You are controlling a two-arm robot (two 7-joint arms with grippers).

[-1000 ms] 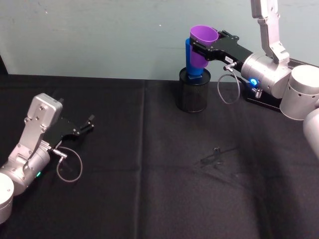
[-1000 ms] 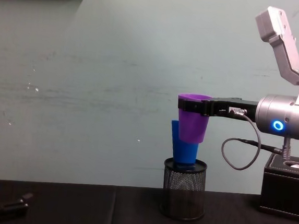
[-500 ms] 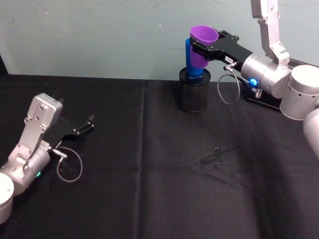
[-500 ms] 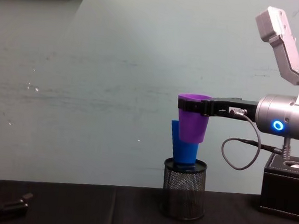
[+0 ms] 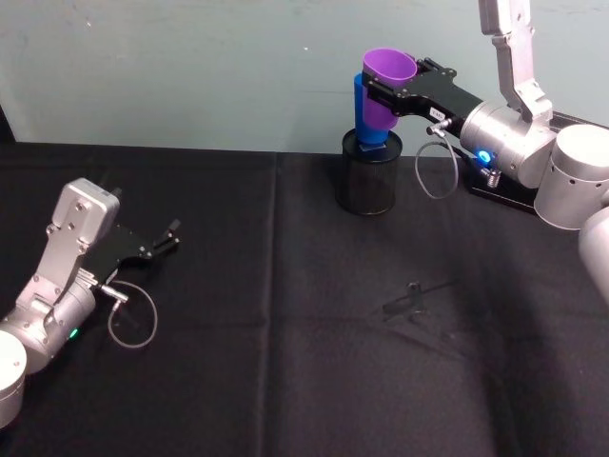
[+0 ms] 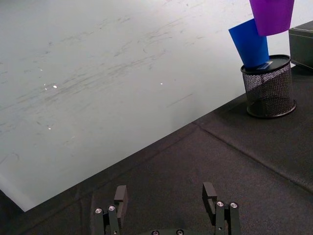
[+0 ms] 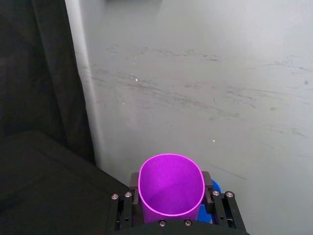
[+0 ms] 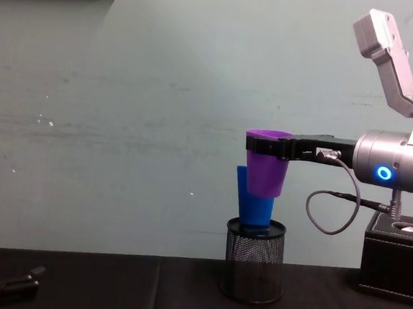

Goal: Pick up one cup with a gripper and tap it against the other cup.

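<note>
My right gripper [image 5: 390,88] is shut on the purple cup [image 5: 383,88], holding it upright in the air near the rim. The purple cup [image 8: 266,168] rests against the blue cup [image 8: 253,205], which stands upright on top of a black mesh pen holder [image 8: 254,268]. Seen from the right wrist, the purple cup's open mouth [image 7: 171,188] sits between the black fingers, with a sliver of the blue cup [image 7: 215,188] beside it. The left wrist view catches the blue cup [image 6: 250,43] under the purple cup [image 6: 272,15]. My left gripper [image 5: 164,240] lies open, low over the table at the left.
The mesh pen holder [image 5: 369,174] stands at the back of the black cloth table [image 5: 285,314]. A black box [image 8: 396,259] sits at the back right under my right arm. A small dark clip-like object [image 5: 411,300] lies on the cloth right of centre.
</note>
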